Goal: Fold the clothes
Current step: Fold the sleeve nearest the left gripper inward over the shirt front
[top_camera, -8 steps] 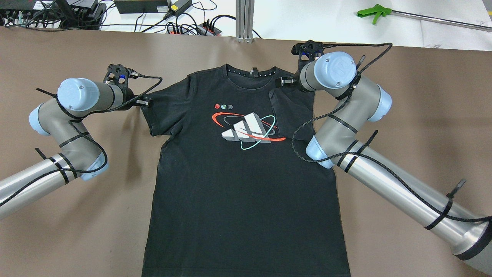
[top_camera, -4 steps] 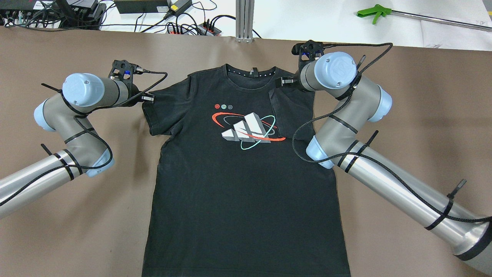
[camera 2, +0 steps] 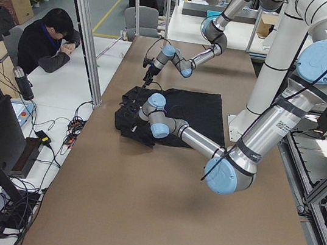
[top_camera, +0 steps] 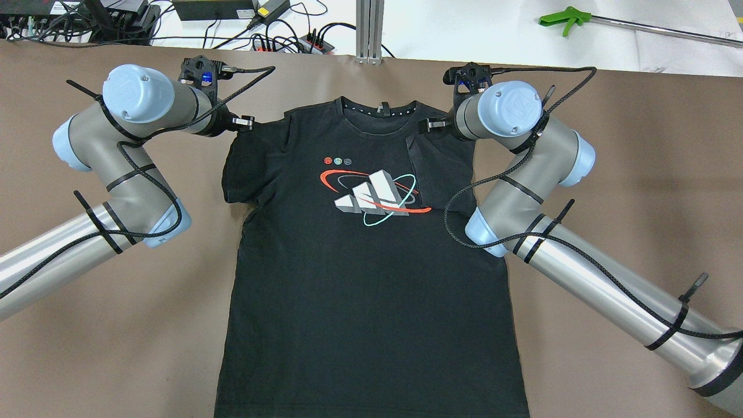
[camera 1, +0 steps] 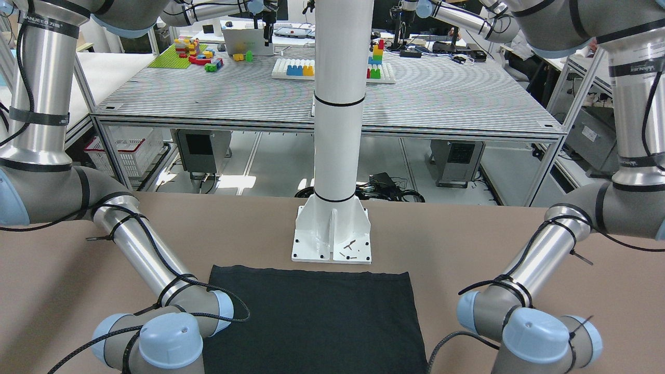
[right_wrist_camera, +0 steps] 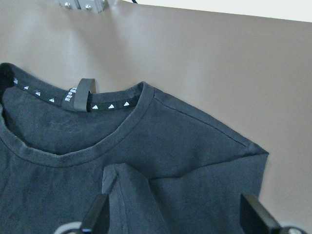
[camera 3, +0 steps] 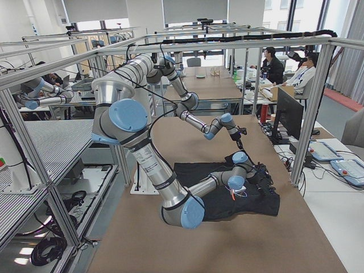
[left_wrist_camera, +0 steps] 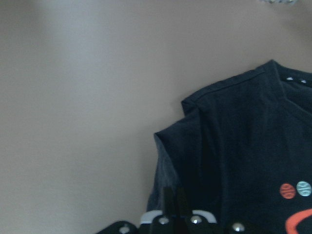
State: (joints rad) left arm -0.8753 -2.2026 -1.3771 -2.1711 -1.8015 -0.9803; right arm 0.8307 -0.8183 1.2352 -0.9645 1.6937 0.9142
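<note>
On black T-shirt (top_camera: 371, 302), white 3-bar logo (top_camera: 374, 196) mid-chest

Left arm (top_camera: 52, 264) and right arm (top_camera: 603, 287): brushed-silver tubes, grey joint housings, pale-blue round caps (top_camera: 138, 93) with small screws. Black braided cable (top_camera: 545, 69) ran outside each, strapped by black ties (top_camera: 673, 322). Black wrist brackets (top_camera: 200, 67) glowed blue. Right gripper (right_wrist_camera: 174, 197) had black fingers (right_wrist_camera: 256, 217). White pillar (camera 1: 337, 104), screwed base plate (camera 1: 332, 236).
</note>
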